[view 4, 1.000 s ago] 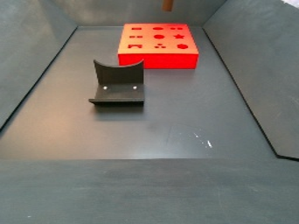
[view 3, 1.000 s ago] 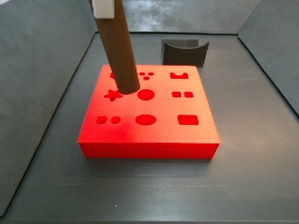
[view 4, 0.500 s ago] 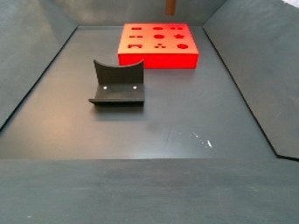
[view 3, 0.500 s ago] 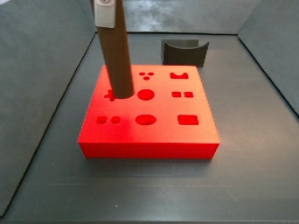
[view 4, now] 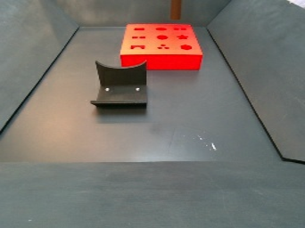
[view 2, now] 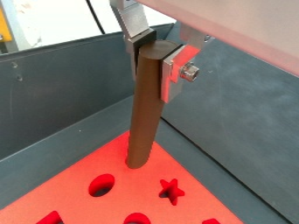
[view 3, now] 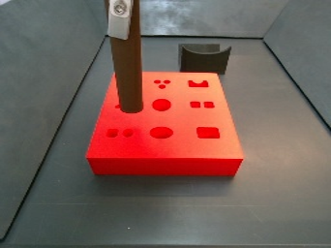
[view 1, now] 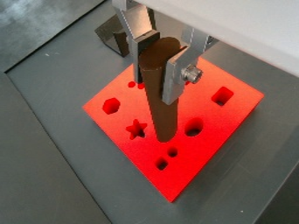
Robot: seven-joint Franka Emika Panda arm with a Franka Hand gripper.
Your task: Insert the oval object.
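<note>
From my station I see the gripper (view 1: 162, 54) pointing straight down over the red block (view 3: 207, 147), its silver fingers (view 1: 177, 66) clamped on the top end of the oval object (view 1: 163, 96), which hangs upright beneath them. In a wrist view the same hold shows: the gripper (view 2: 156, 48) pinches the peg's upper end and the oval object (view 2: 145, 114) runs down toward the red block (view 2: 140, 188). Its lower tip hangs in the air above the block's top face.

In a side view the gripper (view 3: 119, 19) is only partly in frame, with the oval object (view 3: 128, 73) standing below it over the block's far left part.

Counting: one peg, one red block and one fixture (view 4: 119, 85). In a side view the fixture (view 3: 204, 55) stands on the floor behind the block, off to the side of the gripper. In the side view from the opposite end, the red block (view 4: 161, 49) lies well beyond the fixture, and only the peg's lower end (view 4: 176, 8) shows at the frame's top edge.
</note>
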